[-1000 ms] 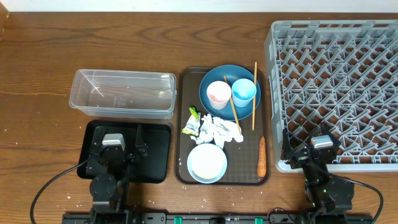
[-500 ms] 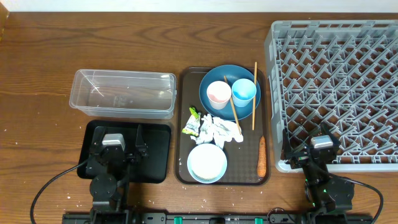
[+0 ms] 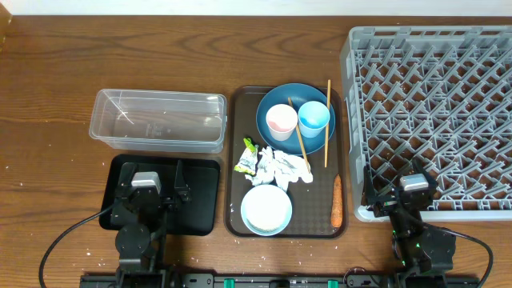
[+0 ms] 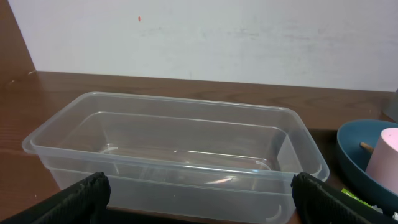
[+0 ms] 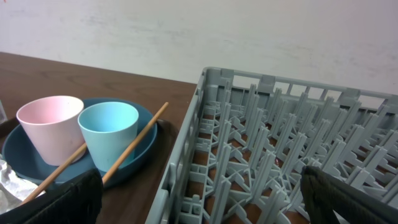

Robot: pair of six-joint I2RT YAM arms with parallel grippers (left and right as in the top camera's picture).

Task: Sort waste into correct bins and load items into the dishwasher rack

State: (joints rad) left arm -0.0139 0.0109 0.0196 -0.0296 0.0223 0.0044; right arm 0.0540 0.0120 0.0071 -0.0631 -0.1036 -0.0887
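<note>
On the brown tray (image 3: 236, 216) a dark-blue plate (image 3: 272, 100) holds a pink cup (image 3: 281, 122) and a light-blue cup (image 3: 313, 118), with two chopsticks (image 3: 327, 120) across it. Below lie a green-and-white wrapper (image 3: 248, 157), a crumpled napkin (image 3: 284, 166), a light-blue bowl (image 3: 266, 210) and a carrot (image 3: 336, 201). The clear tub (image 3: 160, 120) and black tray (image 3: 204, 196) are at left; the grey rack (image 3: 436, 112) is at right. My left gripper (image 3: 150, 196) is open over the black tray, facing the tub (image 4: 174, 149). My right gripper (image 3: 400, 198) is open at the rack's near-left corner (image 5: 249, 155).
The brown tray sits between the two bins and the rack. Bare wooden table (image 3: 48, 96) lies to the far left and behind the tub. A pale wall (image 4: 199, 37) stands behind the table.
</note>
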